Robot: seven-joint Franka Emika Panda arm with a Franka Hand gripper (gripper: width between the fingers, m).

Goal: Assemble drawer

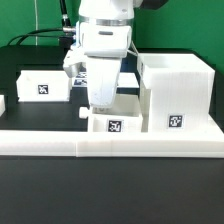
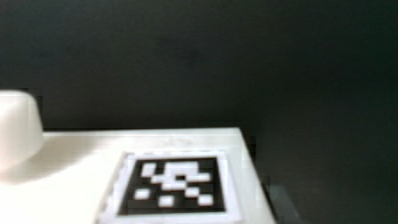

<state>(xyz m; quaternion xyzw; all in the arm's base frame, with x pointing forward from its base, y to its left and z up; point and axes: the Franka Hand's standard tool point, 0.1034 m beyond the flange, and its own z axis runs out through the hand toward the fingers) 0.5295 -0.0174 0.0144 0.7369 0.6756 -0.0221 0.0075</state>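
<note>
Beside one housing [image 1: 178, 92], two trays [image 1: 45, 84] [image 1: 113, 123]

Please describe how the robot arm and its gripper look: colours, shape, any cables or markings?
The arm is glossy white with rounded housings and a black part near the top. The gripper is white too and tapers downward. I can read no markings on them.

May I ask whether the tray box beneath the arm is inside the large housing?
Out: the tray box stands beside the housing, on the exterior view's left of it, not inside.
</note>
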